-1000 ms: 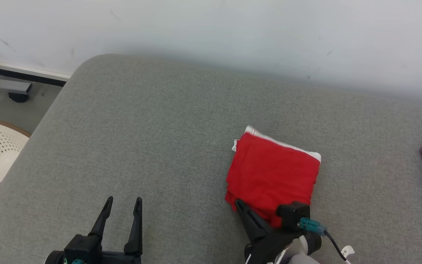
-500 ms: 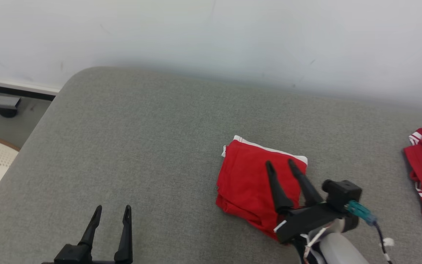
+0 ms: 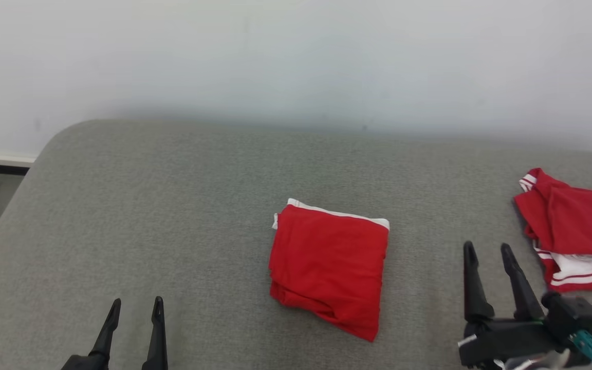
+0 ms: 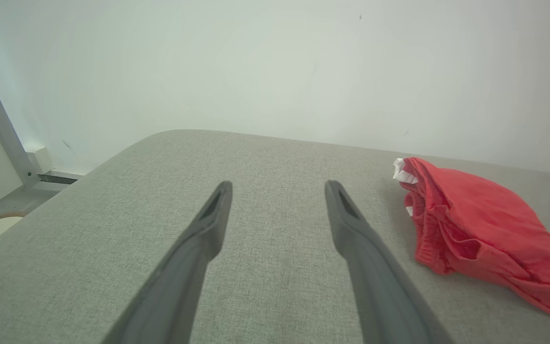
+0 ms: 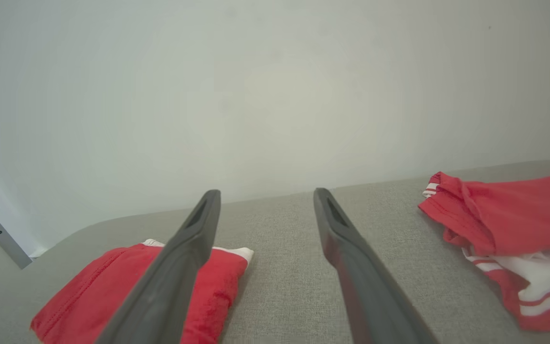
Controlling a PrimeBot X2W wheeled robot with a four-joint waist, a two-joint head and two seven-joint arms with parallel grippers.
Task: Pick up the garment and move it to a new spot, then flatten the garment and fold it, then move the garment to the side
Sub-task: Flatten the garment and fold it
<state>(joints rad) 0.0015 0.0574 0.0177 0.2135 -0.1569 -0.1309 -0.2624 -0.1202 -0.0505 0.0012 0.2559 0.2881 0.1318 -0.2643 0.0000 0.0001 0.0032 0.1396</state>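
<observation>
**Desk:** How are your arms sitting?

**Me:** My right claw [image 3: 486,247] is at the near right, fingers pointing away from me toward the wall [image 3: 296,61]. They are spread wide with nothing between them. My left claw [image 3: 137,301] is low at the near left, pointing the same way, also spread and holding nothing.

**Desk:** And the piece you're working on?

**Me:** The folded garment [image 3: 329,270] lies as a red square with a white edge along its far side. It is in the middle of the grey fabric surface [image 3: 172,205], between my two claws and touching neither. It is nearer the right claw than the left one.

**Desk:** Anything else on there?

**Me:** A crumpled garment [image 3: 573,226], red with white stripes, lies at the right edge, just right of my right claw's fingertips.
</observation>
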